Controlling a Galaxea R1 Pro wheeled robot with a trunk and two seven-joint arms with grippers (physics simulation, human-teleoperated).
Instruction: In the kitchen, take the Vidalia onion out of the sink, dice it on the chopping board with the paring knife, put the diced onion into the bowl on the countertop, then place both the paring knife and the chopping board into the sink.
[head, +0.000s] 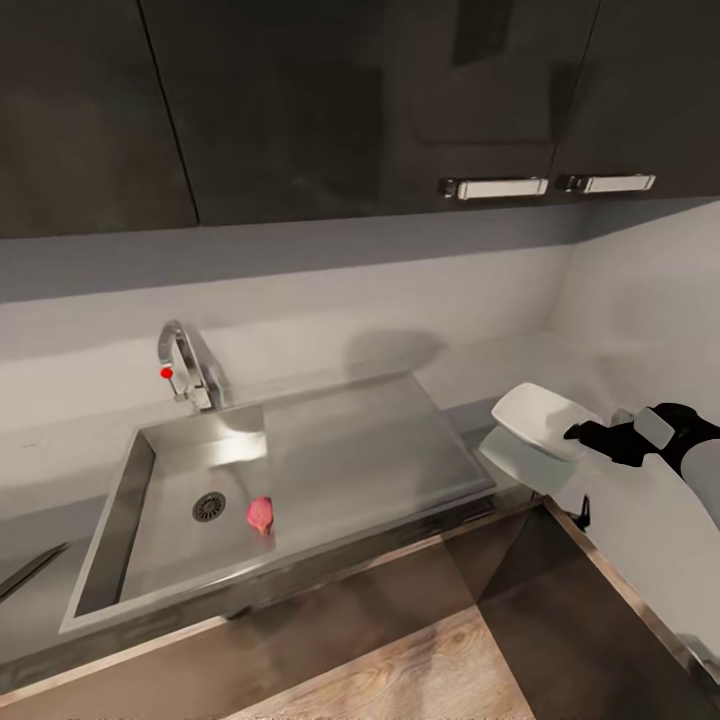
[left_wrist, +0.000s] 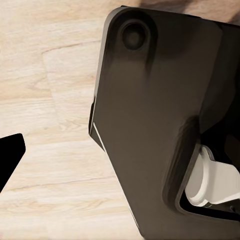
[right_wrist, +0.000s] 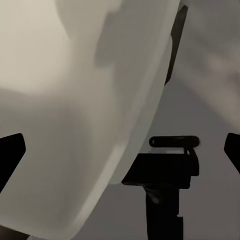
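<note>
A: Room: kitchen. Dark wall cabinets (head: 350, 100) above a grey countertop (head: 500, 360), wooden floor (head: 400, 670) below. List the task's things.

B: Item one, sink (head: 440, 440): steel basin, tap (head: 185, 365) behind. Item two, onion (head: 260, 514): small, pink, lying on the basin floor just beside the drain (head: 208, 507). Item three, bowl (head: 535, 418): white, tilted, at the countertop's corner, well apart from the onion.

A: Hands?

B: Right gripper (head: 590, 432): at the bowl's rim. Its fingers (right_wrist: 11, 150) stand wide apart in the wrist view, with the bowl's edge running between them. I cannot tell whether they bear on it. Left hand: one finger (left_wrist: 10, 155) shows over the floor beside the robot's base (left_wrist: 150, 125). Apart or together, I cannot tell.

A: Step in hand?

B: Judged: settling the bowl, since the onion is not yet fetched.

A: How to do it well?

B: Set the bowl flat on the countertop, clear of the sink's rim, and draw away slowly so it does not tip. For the onion, come straight down, fingers apart, and close across its middle. It is round and likely to roll towards the drain if nudged.
</note>
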